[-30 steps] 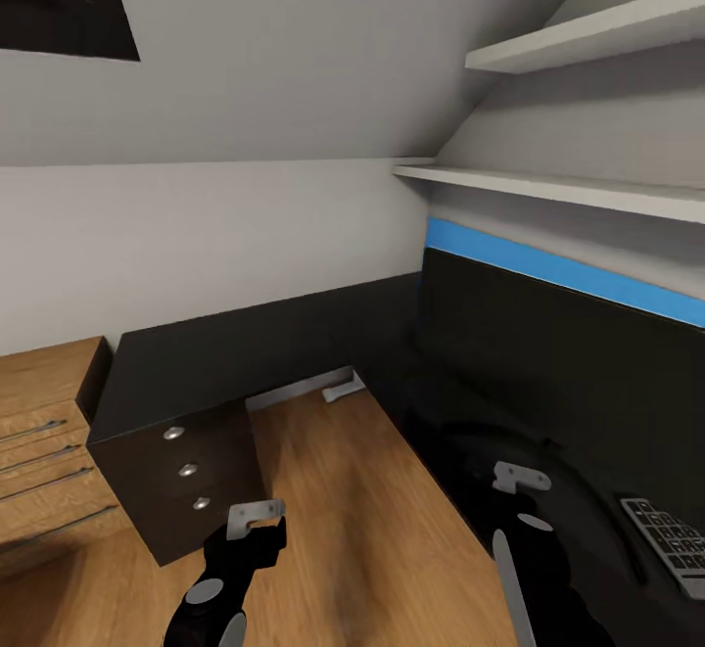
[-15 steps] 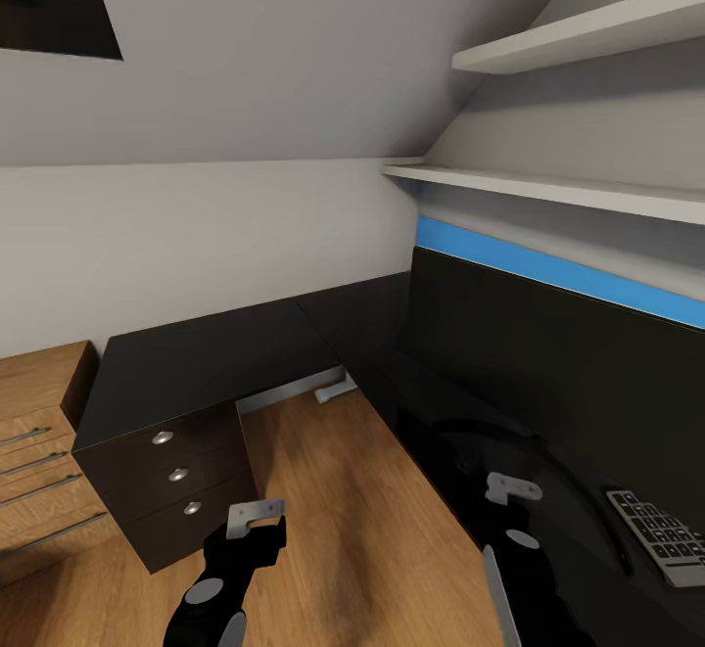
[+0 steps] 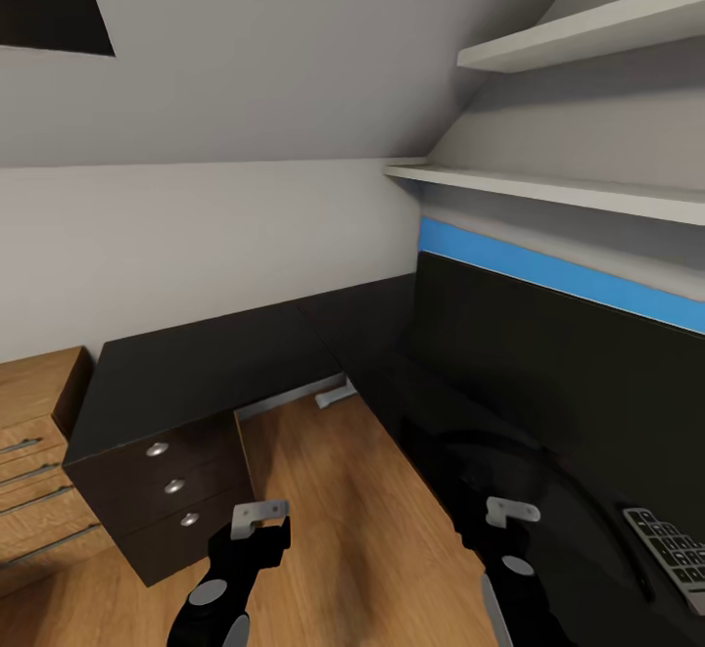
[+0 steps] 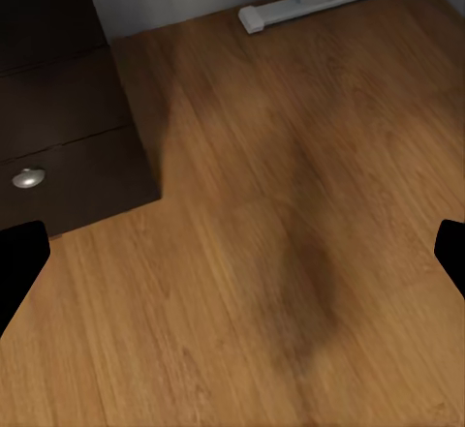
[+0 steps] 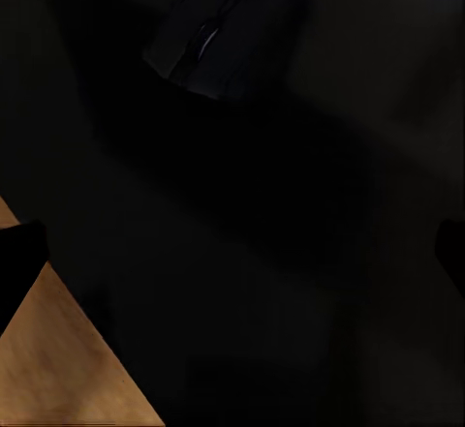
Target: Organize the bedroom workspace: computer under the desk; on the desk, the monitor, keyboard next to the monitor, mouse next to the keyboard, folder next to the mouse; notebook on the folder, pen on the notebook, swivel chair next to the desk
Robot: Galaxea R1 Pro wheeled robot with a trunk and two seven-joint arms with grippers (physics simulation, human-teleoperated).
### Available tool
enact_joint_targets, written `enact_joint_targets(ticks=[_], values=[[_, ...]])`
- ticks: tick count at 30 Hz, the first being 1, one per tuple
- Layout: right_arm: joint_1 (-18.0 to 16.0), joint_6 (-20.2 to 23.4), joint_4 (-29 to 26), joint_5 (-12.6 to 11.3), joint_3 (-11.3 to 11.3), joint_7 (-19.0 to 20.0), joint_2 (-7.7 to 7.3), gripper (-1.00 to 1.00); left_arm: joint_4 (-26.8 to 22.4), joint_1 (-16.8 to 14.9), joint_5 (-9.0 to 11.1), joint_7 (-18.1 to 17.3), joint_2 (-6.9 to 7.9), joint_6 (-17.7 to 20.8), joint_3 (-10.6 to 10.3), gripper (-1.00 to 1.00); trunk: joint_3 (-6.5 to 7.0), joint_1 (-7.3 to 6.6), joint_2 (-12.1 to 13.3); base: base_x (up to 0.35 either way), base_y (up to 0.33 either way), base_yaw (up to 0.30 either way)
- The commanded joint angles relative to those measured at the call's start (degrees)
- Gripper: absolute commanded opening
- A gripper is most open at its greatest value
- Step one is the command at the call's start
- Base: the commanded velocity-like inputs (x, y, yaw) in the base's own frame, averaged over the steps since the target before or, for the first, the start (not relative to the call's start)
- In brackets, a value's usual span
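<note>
Keyboard (image 3: 676,554) slid right in view w/ camera turn. Both pincers wide, empty: left (image 3: 260,518) over floor (image 4: 291,253), right (image 3: 512,512) over desk (image 3: 196,368), mouse (image 5: 208,45) ahead.

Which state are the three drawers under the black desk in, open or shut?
Shut. In the head view the three drawer fronts sit flush in one flat face under the desk, with no gaps, and only their silver knobs stand out.

Two matte black arms are showing in the head view, each carrying a pale grey oval panel along the forearm. The left gripper (image 3: 260,520) and the right gripper (image 3: 513,513) are each wearing a light grey metal bracket at the tip, while black fingertips (image 4: 19,258) are edging the wrist views.
</note>
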Motion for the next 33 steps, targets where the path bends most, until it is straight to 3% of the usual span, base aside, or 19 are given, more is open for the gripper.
enact_joint_targets(ticks=[1, 9, 33], values=[[-0.4, 0.0, 0.9, 0.4, -0.1, 0.0, -0.09, 1.0, -0.1, 0.0, 0.6, 0.6, 0.02, 0.1, -0.1, 1.0, -0.07, 0.01, 0.0, 0.16, 0.001, 0.0], [-3.5, -0.8, 7.1, 0.3, -0.2, 0.0, -1.53, 1.0, -0.1, 0.0, 0.6, 0.5, 0.02, 0.1, -0.2, 1.0, -0.07, 0.01, 0.0, 0.109, 0.0, 0.0], [-6.0, -2.6, 12.4, -0.1, -0.6, -0.1, -2.9, 1.0, -0.1, 0.0, 0.6, 0.6, 0.11, 0.1, -1.0, 1.0, -0.07, 0.01, 0.0, 0.102, 0.0, 0.0]])
